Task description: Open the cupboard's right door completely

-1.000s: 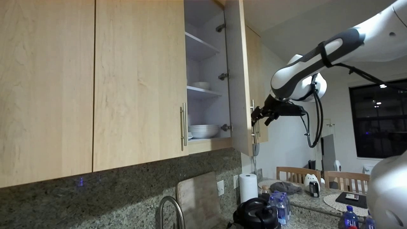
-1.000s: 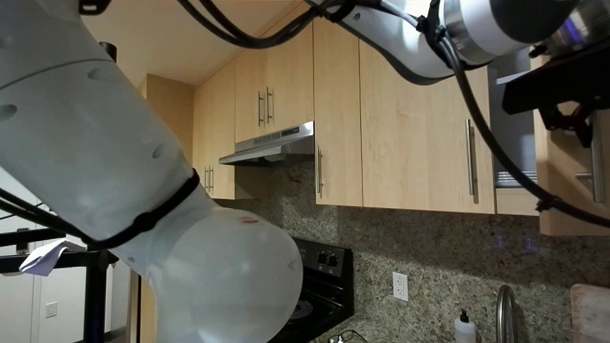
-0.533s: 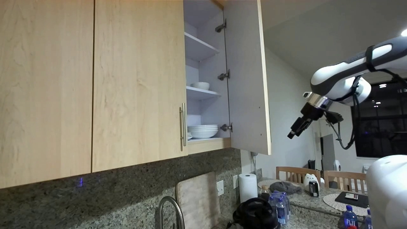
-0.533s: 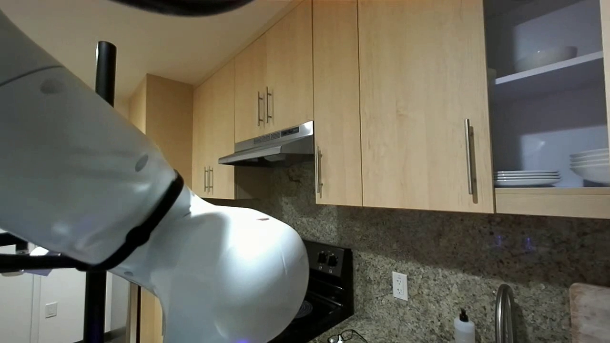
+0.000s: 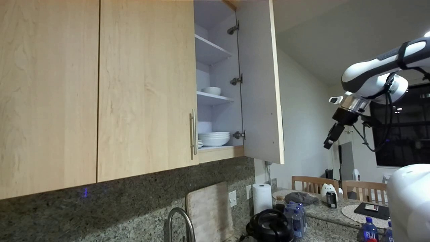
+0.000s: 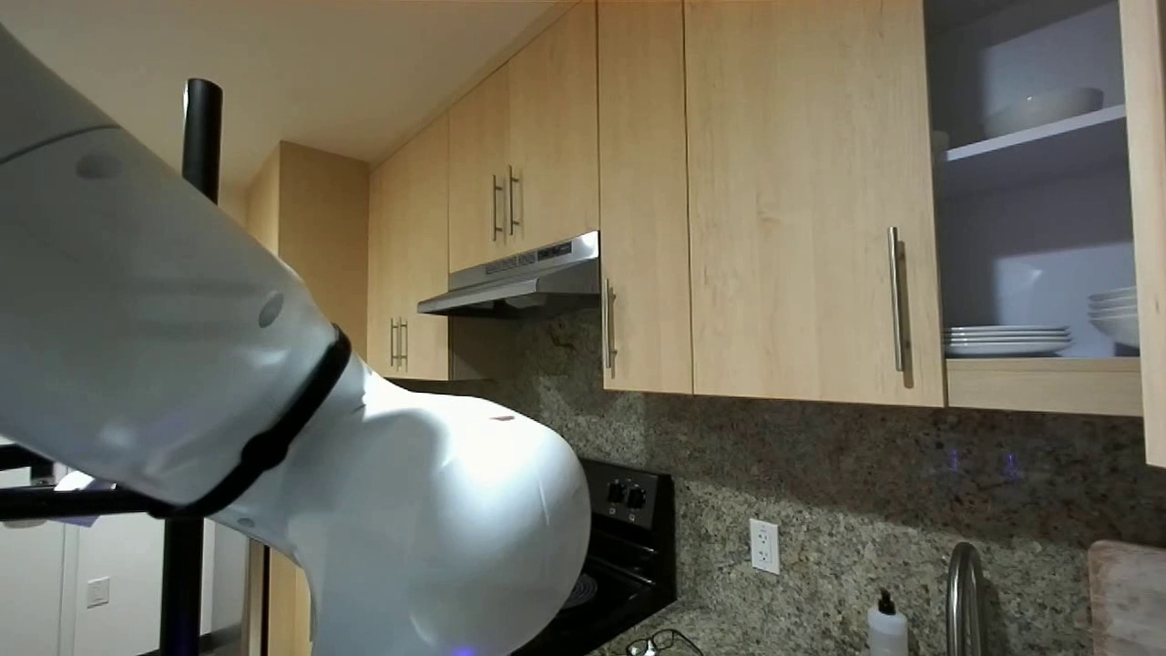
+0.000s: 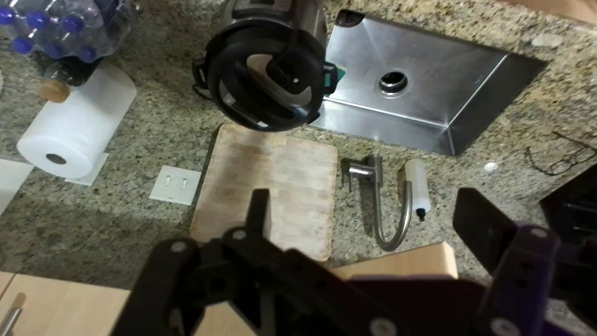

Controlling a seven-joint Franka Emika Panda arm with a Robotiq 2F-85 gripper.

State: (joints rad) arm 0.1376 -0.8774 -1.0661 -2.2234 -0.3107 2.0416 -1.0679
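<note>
Our black two-fingered end effector (image 7: 364, 200) gapes wide, empty, apart from the flat pale-maple right door (image 5: 260, 84), part-open above the back edge of the granite counter (image 7: 569, 93); bumping that door from outside, we could close it.

- I count one right door (image 5: 259, 84), three hinges (image 5: 236, 80) and two shelves (image 5: 210, 55) in an exterior view.
- I see six bar handles (image 6: 897, 301) in an exterior view.
- My wrist view gives me one gripper (image 7: 364, 200), one sink (image 7: 433, 60), one faucet (image 7: 378, 200), one cutting board (image 7: 298, 186), one paper towel roll (image 7: 84, 116), six blue bottle caps (image 7: 37, 19).
- I make out two chairs (image 5: 366, 185).
</note>
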